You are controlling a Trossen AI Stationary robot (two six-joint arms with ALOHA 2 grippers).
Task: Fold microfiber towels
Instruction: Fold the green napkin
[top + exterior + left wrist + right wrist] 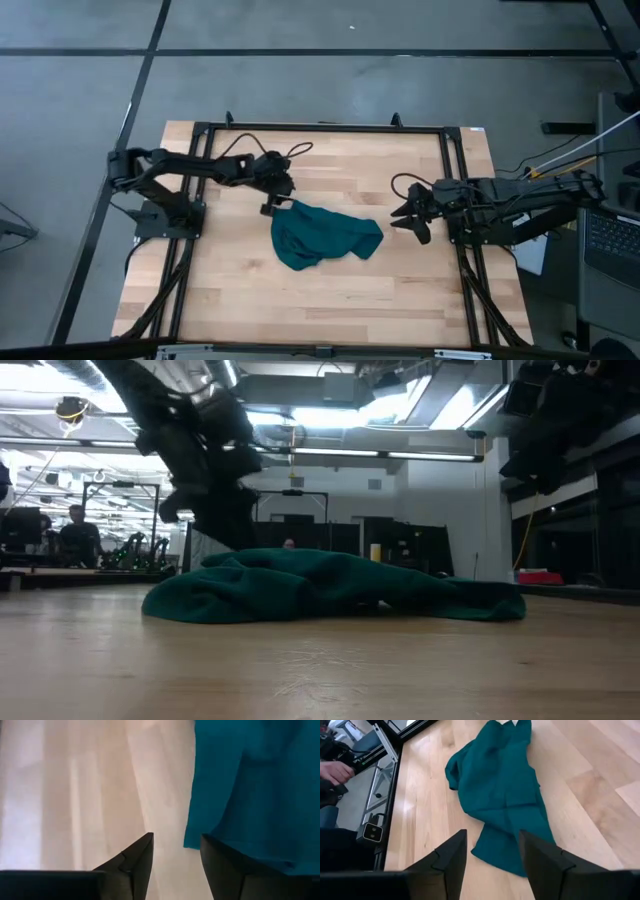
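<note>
The dark teal-green towel (322, 235) lies crumpled in a low heap on the wooden table, near its middle. It also shows in the low view (330, 585) and in the right wrist view (500, 785). My left gripper (276, 206) is open and points down over the towel's far-left corner (192, 840). One finger (225, 865) stands over the cloth, the other (135, 860) over bare wood. My right gripper (408, 222) is open and empty. It is raised above the table to the right of the towel, and its fingers point toward the towel (492, 860). My left gripper comes at the towel's far-left corner (192, 840) from above, with its fingers open on either side of the cloth's edge. I cannot tell whether a finger touches the cloth.
Black frame rails (455, 190) run along the table's left, right and far sides. Bare wood (330, 300) lies between the towel and the near edge. A person's hand (335, 770) shows beyond the table's edge in the right wrist view. People (75, 535) sit in the room behind.
</note>
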